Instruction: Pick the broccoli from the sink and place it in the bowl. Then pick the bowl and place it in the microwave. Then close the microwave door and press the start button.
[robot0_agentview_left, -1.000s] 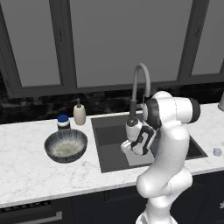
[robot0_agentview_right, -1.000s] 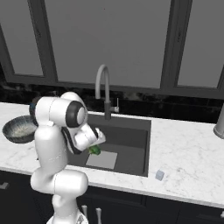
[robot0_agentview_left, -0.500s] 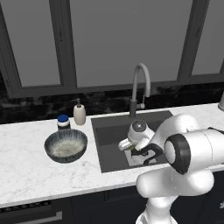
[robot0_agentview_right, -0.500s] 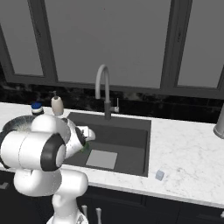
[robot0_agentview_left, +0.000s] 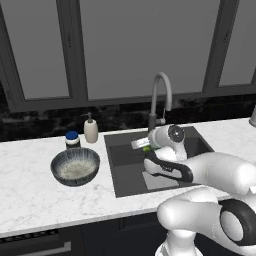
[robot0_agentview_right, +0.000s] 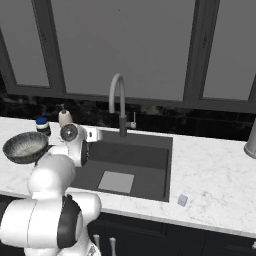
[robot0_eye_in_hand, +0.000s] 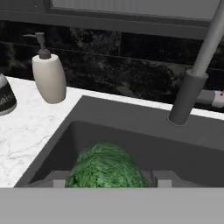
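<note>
Broccoli (robot0_eye_in_hand: 105, 168) between gripper (robot0_eye_in_hand: 106, 178) fingers; no legible writing.

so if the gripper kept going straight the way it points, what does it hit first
Probably the sink's back wall, left of the faucet. The gripper holds the broccoli and aims there, though depth is unclear.

The white arm folds low in front of its base, the big elbow joint bulging toward the camera, and the forearm reaches forward and leftward. The wrist is turned so the hand lies roughly level, pointing toward the back wall. The pincer (robot0_agentview_left: 145, 146) sits at the end of that hand, its round dark-ringed joint just behind it. From the right side the pincer (robot0_agentview_right: 93, 133) juts out past the wrist. In the hand view its fingers (robot0_eye_in_hand: 161, 178) are closed on the broccoli (robot0_eye_in_hand: 106, 168) held between them.
</note>
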